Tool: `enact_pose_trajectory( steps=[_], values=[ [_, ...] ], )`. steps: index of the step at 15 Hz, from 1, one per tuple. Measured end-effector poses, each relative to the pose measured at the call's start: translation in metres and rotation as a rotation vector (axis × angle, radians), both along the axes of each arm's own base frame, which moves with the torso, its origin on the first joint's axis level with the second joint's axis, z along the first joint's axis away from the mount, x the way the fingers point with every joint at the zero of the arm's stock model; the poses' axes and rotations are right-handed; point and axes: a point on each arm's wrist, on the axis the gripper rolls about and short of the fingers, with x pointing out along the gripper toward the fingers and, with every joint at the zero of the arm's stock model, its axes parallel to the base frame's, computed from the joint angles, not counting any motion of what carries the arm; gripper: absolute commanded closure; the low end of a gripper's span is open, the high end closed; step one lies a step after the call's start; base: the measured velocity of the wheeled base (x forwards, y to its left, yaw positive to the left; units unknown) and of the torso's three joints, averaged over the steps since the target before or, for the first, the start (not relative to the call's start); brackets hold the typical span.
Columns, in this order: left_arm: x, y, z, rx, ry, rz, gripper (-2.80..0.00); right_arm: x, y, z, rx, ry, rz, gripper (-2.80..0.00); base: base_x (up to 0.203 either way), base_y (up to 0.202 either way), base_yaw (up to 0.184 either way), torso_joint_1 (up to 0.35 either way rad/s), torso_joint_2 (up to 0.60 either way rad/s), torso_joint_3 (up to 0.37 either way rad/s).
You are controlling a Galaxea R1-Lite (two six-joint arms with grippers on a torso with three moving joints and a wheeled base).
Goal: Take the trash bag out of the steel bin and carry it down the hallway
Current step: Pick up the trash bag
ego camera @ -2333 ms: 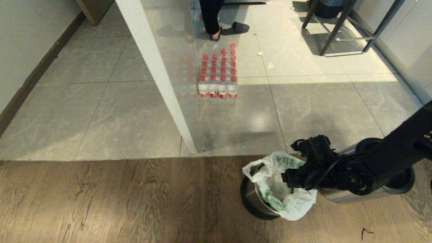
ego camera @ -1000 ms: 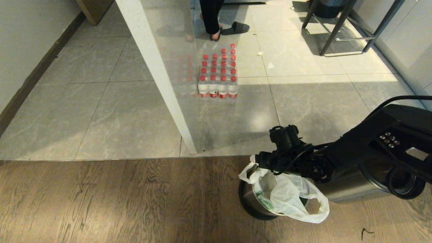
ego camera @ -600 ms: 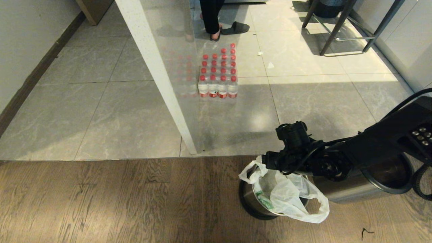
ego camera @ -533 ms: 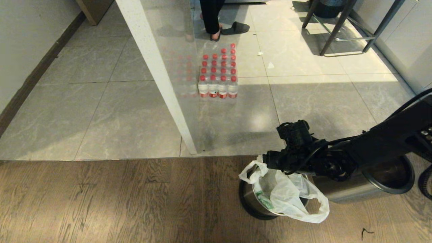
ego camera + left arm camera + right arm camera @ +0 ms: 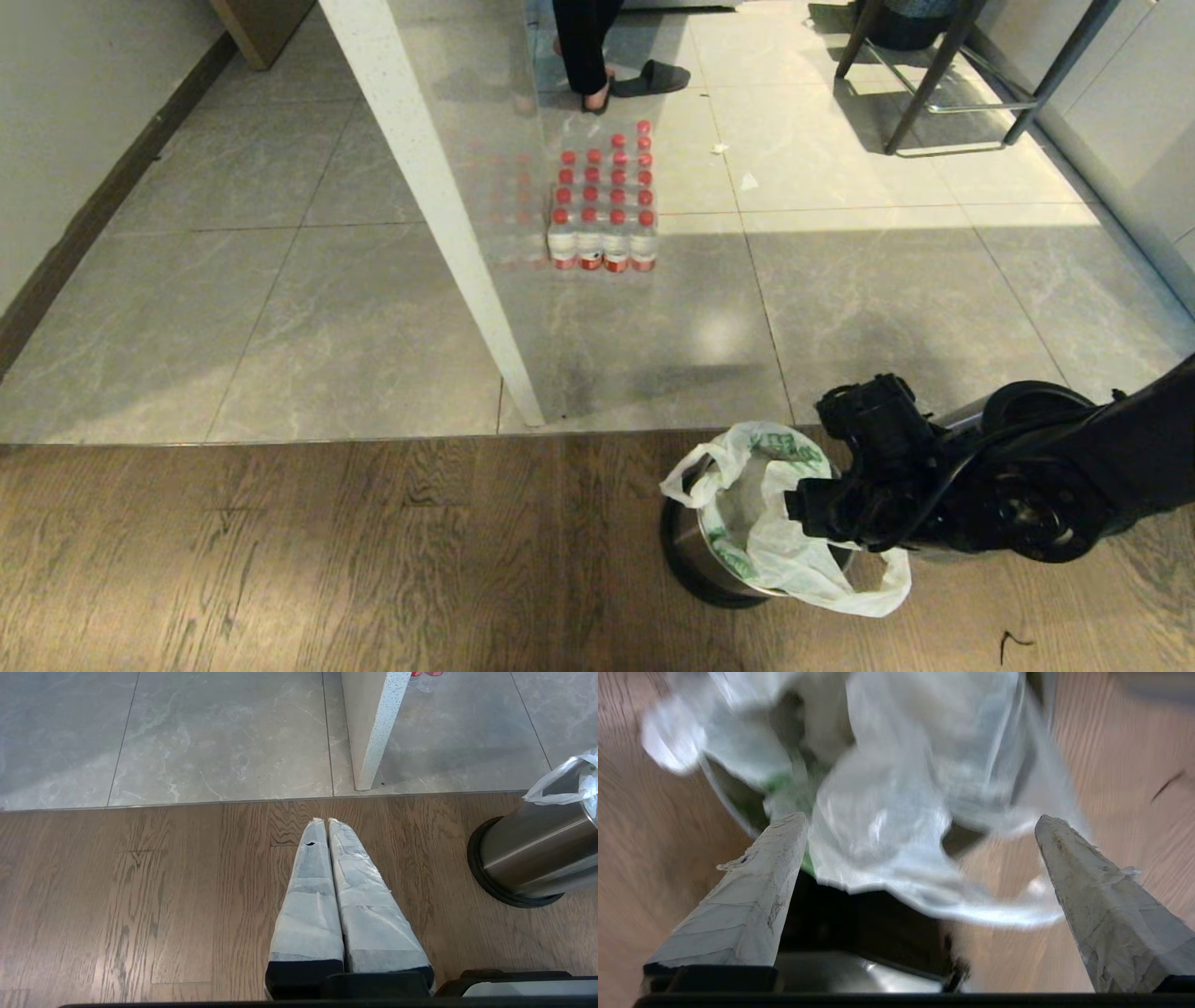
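Thin white green-printed plastic trash bag (image 5: 780, 523) sits in small round brushed-steel bin (image 5: 695, 551), handle draped over rim. Right gripper (image 5: 920, 826) spread wide above it, empty. Risk: slippery film slips, or bin tips if bag snags. Left gripper (image 5: 327, 826) closed, parked.

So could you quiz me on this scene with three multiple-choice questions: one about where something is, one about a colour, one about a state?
1. Where does the steel bin stand?
A. on the wooden floor
B. on the grey tiles
C. on a chair

2. What colour are the caps of the water bottles?
A. blue
B. red
C. yellow

3. How is the right tool above the trash bag?
A. shut on the bag
B. shut, empty
C. open wide

Answers:
1 A, brown planks lie all round its base.
2 B, rows of red caps show on the pack.
3 C, the wrist view shows its fingers far apart with the bag between and beyond them.
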Motion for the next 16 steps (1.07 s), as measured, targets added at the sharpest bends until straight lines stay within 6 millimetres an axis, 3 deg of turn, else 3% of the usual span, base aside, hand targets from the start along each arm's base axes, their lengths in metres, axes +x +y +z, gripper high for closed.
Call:
enact_pose_trajectory(
  steps=[10,16],
  values=[
    [0.0,0.0,0.0,0.0,0.0,0.0,0.0,0.009,0.016,-0.027,0.077,0.068,-0.102,-2.8,0.0,0.0,0.0,0.0,0.0,0.0],
    [0.0,0.0,0.0,0.0,0.0,0.0,0.0,0.031,0.028,-0.025,0.18,0.035,-0.191,-2.8,0.0,0.0,0.0,0.0,0.0,0.0]
  ],
)
